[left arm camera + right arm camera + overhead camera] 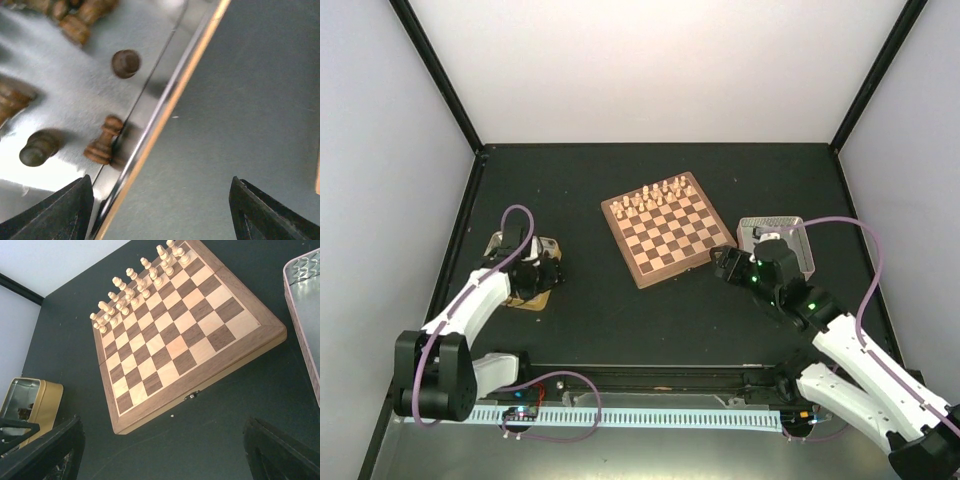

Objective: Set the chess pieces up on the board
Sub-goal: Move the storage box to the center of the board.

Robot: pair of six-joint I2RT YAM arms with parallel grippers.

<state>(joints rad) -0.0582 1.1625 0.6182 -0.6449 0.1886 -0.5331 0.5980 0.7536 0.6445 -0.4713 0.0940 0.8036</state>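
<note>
Left wrist view: dark chess pieces (126, 63) lie in a tin (70, 95). One pawn (104, 142) points from lower left to upper right; some others are blurred or cut off at upper left. In the top view, the left arm (485, 290) hides them. The board (665, 228) sits skewed mid-worktop (590, 320). The left gripper (160, 187) and right gripper (162, 427) gape, holding nothing.

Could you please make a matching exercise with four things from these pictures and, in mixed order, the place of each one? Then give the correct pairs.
Things:
1. dark chess pieces
2. pale chessmen
3. board
4. right tin

Places:
A. right of the board
B. on the board's far rows
C. middle of the table
D. inside the left tin

Pairs: 1-D, 2-B, 3-C, 4-A.
</note>
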